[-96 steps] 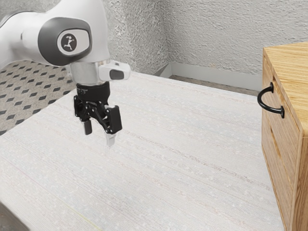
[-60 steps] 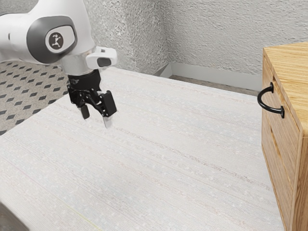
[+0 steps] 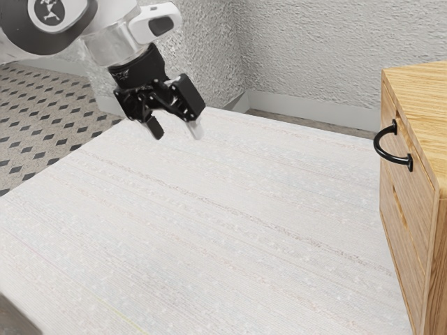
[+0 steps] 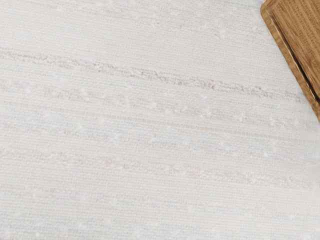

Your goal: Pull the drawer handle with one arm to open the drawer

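A wooden drawer cabinet [image 3: 412, 209] stands at the exterior view's right edge, its drawer front closed flush. A black curved handle [image 3: 390, 147] sticks out from the upper drawer. My black gripper [image 3: 177, 130] hangs high over the table near the exterior view's upper left, tilted toward the cabinet, far from the handle. Its fingers [image 3: 197, 129] stand apart with nothing between them. In the wrist view a corner of the wooden cabinet [image 4: 296, 37] shows beyond a stretch of white table.
The white table top [image 3: 230, 230] stretches bare between the gripper and the cabinet. A grey textured wall [image 3: 314, 49] runs behind, and patterned floor [image 3: 42, 105] lies at the exterior view's left.
My hand has risen and swung toward the exterior view's right, tilting its fingers toward the cabinet. The fingers stayed apart. The drawer and handle have not moved.
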You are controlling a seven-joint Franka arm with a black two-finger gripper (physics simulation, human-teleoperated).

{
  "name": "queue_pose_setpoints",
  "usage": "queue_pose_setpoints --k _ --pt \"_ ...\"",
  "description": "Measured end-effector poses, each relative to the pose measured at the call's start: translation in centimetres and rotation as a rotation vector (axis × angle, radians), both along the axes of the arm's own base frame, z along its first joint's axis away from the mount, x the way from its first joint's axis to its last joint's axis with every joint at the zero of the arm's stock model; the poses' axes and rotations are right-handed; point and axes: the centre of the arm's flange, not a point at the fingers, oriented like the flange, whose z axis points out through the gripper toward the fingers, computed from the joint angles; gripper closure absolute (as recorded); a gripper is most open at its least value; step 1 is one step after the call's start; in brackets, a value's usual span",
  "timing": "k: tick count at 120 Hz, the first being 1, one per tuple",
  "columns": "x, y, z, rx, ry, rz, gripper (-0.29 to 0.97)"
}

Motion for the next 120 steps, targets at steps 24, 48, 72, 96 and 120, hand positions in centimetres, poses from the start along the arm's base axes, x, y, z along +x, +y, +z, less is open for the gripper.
queue_pose_setpoints --k 24,48,72,96,120 --pt "2.7 -4.8 -1.5 -0.175 -0.001 0.129 0.00" --pt "6.9 -3.6 -4.5 -0.275 -0.012 0.334 0.00" --pt "7.8 -7.6 -4.3 -0.324 -0.062 0.388 0.00" --pt "7.6 -11.4 -4.8 -0.355 -0.060 0.407 0.00" --pt "8.0 -15.5 -5.4 -0.389 -0.080 0.407 0.00"
